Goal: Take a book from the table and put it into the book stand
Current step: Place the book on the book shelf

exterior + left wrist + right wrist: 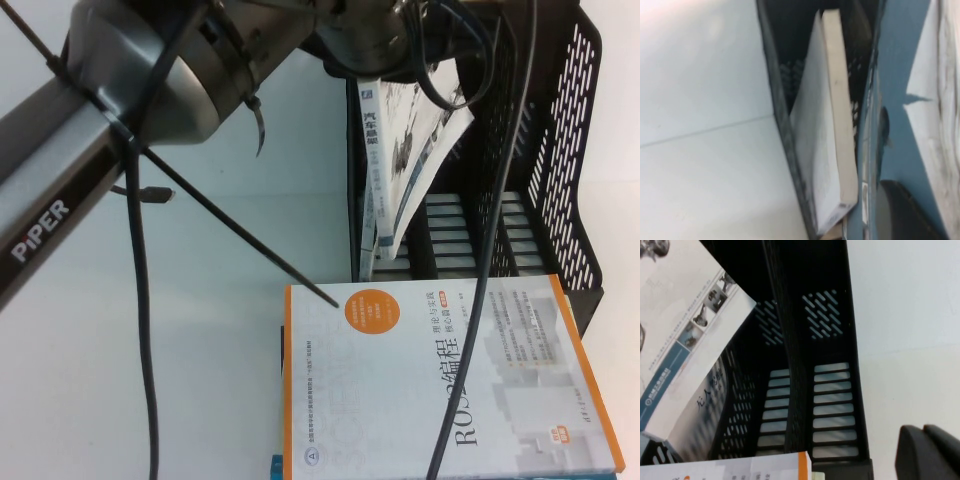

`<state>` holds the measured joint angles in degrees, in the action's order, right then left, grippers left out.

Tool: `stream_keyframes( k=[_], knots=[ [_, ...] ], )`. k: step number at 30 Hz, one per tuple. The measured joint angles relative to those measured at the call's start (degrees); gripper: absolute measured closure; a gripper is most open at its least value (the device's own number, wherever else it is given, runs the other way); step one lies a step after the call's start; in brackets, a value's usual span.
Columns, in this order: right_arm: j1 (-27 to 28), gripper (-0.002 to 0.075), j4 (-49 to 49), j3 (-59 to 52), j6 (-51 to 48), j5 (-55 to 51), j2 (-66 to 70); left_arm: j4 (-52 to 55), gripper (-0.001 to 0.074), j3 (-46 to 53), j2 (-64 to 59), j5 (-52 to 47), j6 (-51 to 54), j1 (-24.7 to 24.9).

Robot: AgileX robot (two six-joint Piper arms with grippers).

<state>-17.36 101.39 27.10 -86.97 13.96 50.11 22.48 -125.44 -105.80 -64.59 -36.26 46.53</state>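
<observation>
High view showed the book (pixel 415 150), stiff but floppy, leaning inside the book stand (pixel 570 160); left gripper (pixel 905 210) beside it had a jaw state that could not be told and right gripper (pixel 927 452) near the stand was shut, so grasp it near the spine.

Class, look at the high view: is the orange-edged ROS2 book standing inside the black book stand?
No. The ROS2 book lies flat on the white table in front of the book stand; neither hand touches it.

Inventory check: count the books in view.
3. White-grey car-drawing paperback leaning in the black plastic slotted stand, left gripper against it; plain pale book beside it; orange-edged ROS2 book on the white table. Right gripper beside stand. More may hide.
</observation>
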Motion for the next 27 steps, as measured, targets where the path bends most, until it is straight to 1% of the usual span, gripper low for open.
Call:
stream_keyframes(
  k=[6, 16, 27],
  knots=[
    [0.00, 0.0717, 0.00, 0.00, 0.16, -1.15, 0.00, 0.13, 0.0624, 0.00, 0.67, -1.72, -1.44, 0.00],
    [0.00, 0.0717, 0.00, 0.00, 0.38, -1.42, 0.00, 0.13, 0.0624, 0.00, 0.92, 7.18, -8.41, 0.00],
    [0.00, 0.0717, 0.00, 0.00, 1.66, -3.70, 0.00, 0.02, 0.0624, 0.00, -4.56, 9.12, -12.26, 0.00]
  ],
)
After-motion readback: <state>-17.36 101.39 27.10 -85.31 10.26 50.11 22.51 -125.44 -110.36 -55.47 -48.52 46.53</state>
